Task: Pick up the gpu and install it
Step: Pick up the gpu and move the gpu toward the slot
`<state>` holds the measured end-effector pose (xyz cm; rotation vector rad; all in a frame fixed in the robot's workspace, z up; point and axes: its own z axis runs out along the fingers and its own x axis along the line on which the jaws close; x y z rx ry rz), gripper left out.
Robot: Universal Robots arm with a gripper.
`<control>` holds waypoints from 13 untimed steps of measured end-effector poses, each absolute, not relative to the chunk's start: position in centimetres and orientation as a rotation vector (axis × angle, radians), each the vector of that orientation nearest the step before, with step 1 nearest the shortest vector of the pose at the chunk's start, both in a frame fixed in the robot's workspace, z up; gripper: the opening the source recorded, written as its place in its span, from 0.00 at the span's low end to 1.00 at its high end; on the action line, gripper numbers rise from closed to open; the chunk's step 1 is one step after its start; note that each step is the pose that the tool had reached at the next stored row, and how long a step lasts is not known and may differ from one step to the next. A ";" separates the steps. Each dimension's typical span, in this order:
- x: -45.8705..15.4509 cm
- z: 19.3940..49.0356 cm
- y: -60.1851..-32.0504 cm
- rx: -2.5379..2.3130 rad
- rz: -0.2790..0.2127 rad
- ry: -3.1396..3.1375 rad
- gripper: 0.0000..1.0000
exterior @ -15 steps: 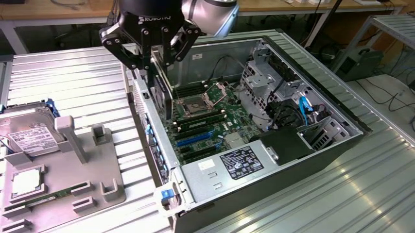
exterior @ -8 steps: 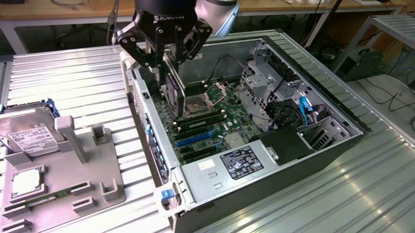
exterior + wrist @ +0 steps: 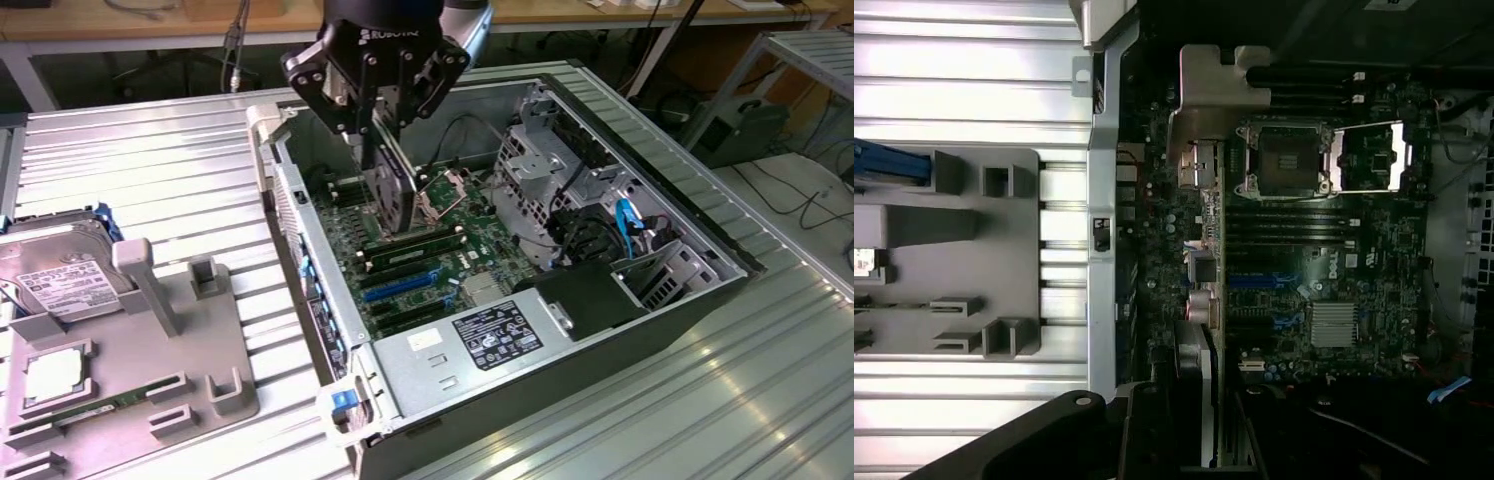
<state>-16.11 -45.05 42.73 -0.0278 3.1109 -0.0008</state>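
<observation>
Gpu [image 3: 388,195] is off the desk [image 3: 160,150] and hanging on edge inside the open computer case [image 3: 667,185], held upright over the motherboard [image 3: 447,225]. Its lower edge is still well above the row of long slots. From the wrist view I see the card edge-on [image 3: 1204,270], running along the board beside the CPU socket [image 3: 1284,160], with its silver bracket [image 3: 1209,95] at the end toward the top of that view. The pincer [image 3: 378,130] is closed to a narrow gap on the card's upper edge, one finger on each flat face, and carries nothing else. I judge the card light and stiff, so it should not sag or swing in this grip. It is delicate all the same: the faces carry exposed parts and the connector edge will not forgive a crooked push. Taking it high on the faces, away from connector and bracket, looks the sensible hold. The arm comes in from above with the wrist pointing straight down, over the part of the case nearer the exterior view's left. The hard drive [image 3: 60,270] rests in the grey fixture tray [image 3: 134,380], well apart on the exterior view's left.
</observation>
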 end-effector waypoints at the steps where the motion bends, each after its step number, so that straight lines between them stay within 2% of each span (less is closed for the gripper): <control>1: -15.9 42.7 -45.1 -0.028 -0.001 3.111 0.28; 13: -11.3 42.7 -45.1 -0.028 -0.001 3.111 0.28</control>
